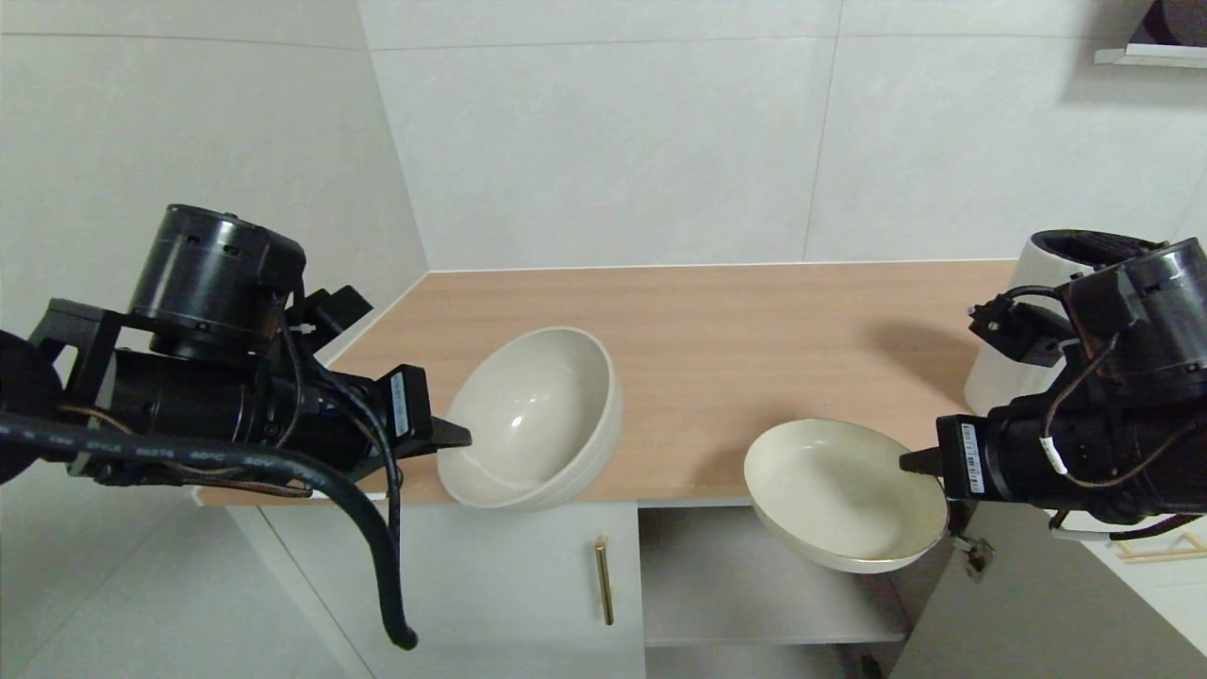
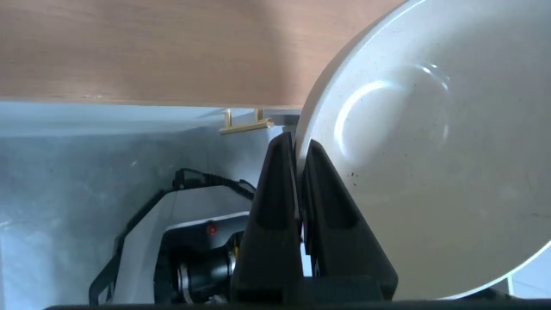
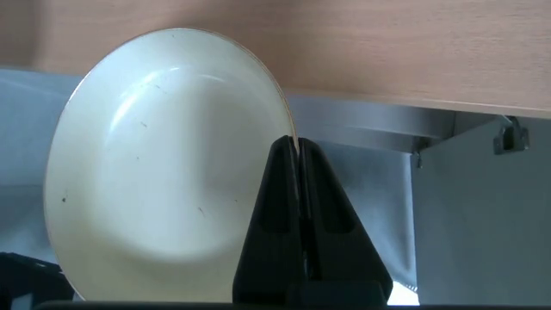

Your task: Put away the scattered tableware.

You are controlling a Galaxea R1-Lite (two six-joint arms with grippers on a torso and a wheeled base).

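Note:
A deep cream bowl [image 1: 533,415] hangs tilted over the front edge of the wooden counter [image 1: 735,330], held by its rim. My left gripper [image 1: 457,436] is shut on that rim; the left wrist view has the bowl [image 2: 430,146] pinched between the two black fingers [image 2: 277,185]. A shallow cream plate [image 1: 839,490] with a thin gold rim hangs in front of the open cabinet. My right gripper [image 1: 913,462] is shut on its edge. In the right wrist view the plate [image 3: 164,155] sits clamped at the gripper [image 3: 297,151].
Below the counter, a cabinet stands open on the right with a bare shelf [image 1: 754,613]; its closed left door carries a gold handle [image 1: 604,580]. A white cylindrical container [image 1: 1028,321] stands at the counter's right end. Tiled walls close off the back and left.

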